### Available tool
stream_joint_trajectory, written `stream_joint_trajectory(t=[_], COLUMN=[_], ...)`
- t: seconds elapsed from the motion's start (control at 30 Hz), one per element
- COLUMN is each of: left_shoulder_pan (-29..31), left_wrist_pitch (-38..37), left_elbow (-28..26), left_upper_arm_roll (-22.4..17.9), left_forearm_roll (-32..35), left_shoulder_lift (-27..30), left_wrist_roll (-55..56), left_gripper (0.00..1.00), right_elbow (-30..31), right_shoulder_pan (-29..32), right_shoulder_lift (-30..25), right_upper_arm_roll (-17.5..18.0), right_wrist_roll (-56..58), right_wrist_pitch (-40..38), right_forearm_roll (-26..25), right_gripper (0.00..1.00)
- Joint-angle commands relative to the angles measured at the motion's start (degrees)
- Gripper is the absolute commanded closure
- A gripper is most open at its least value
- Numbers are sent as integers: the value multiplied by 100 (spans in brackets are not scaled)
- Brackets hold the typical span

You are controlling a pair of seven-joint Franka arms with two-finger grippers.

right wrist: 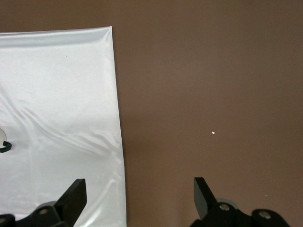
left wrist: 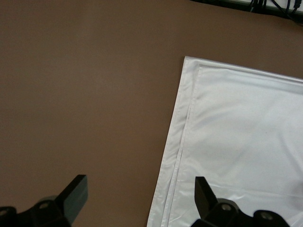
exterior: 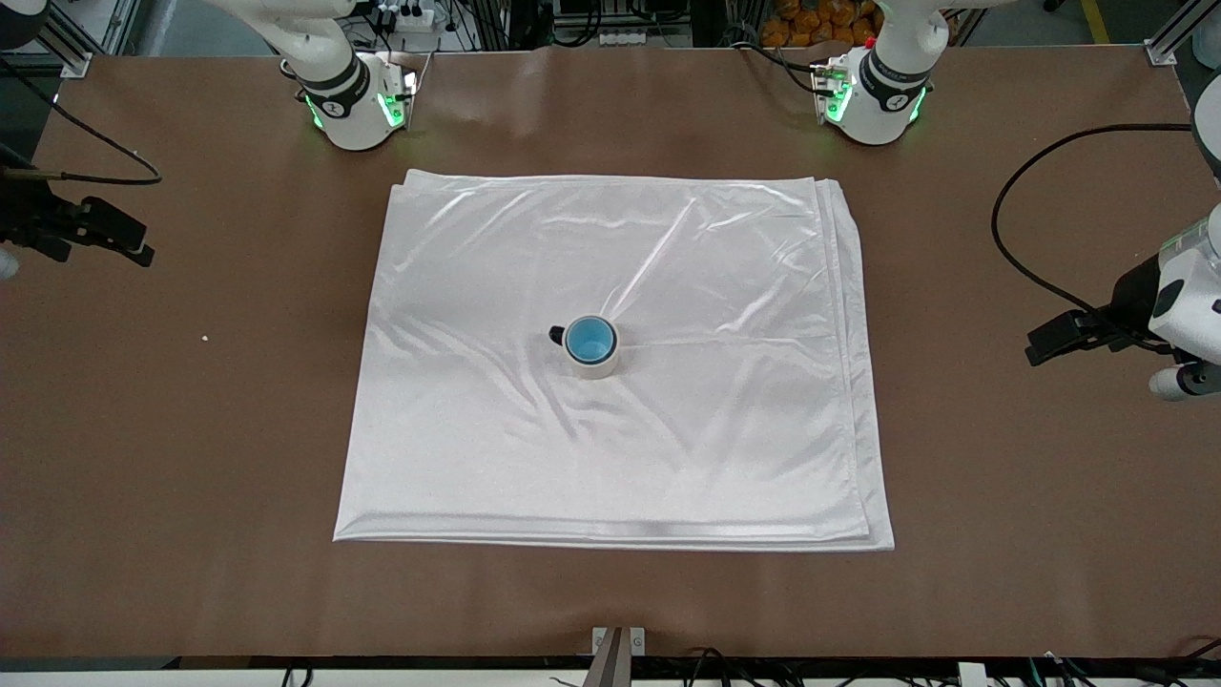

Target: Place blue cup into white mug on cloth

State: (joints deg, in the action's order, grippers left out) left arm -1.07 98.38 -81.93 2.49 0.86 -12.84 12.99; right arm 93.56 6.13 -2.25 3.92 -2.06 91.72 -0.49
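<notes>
The blue cup (exterior: pixel 589 339) sits upright inside the white mug (exterior: pixel 597 367), whose dark handle points toward the right arm's end of the table. The mug stands near the middle of the white satin cloth (exterior: pixel 668 448). My left gripper (exterior: pixel 1046 343) is open and empty, over bare table at the left arm's end; in its wrist view (left wrist: pixel 140 182) it is above a cloth corner (left wrist: pixel 246 132). My right gripper (exterior: pixel 134 243) is open and empty over bare table at the right arm's end; its wrist view (right wrist: pixel 139 184) shows the cloth's edge (right wrist: pixel 57 85) and a sliver of the mug's handle (right wrist: pixel 4 146).
The brown table (exterior: pixel 191 458) surrounds the cloth on all sides. A tiny white speck (exterior: pixel 205 337) lies on it toward the right arm's end, also in the right wrist view (right wrist: pixel 213 133). A black cable (exterior: pixel 1011 248) loops over the table at the left arm's end.
</notes>
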Motion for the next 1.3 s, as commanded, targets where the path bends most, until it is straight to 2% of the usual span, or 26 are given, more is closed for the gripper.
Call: stream_joint_trajectory(t=[0.0, 0.7, 1.27], left_shoulder_pan=[107, 107, 107], left_wrist_pitch=[-47, -135, -126], left_elbow=[-183, -560, -552], left_upper_arm_roll=[94, 94, 103], left_forearm_roll=[-86, -174, -112], left_shoulder_lift=[221, 651, 713], left_wrist_roll=[-104, -34, -131], left_gripper=[0, 0, 0], right_elbow=[-75, -57, -40], right_shoulder_pan=[-42, -51, -86], right_shoulder_lift=[-21, -21, -47], right_upper_arm_roll=[-5, 12, 21], right_wrist_roll=[-120, -120, -120], right_wrist_pitch=[-49, -57, -31], right_forearm_roll=[-47, -47, -30], right_gripper=[0, 0, 0])
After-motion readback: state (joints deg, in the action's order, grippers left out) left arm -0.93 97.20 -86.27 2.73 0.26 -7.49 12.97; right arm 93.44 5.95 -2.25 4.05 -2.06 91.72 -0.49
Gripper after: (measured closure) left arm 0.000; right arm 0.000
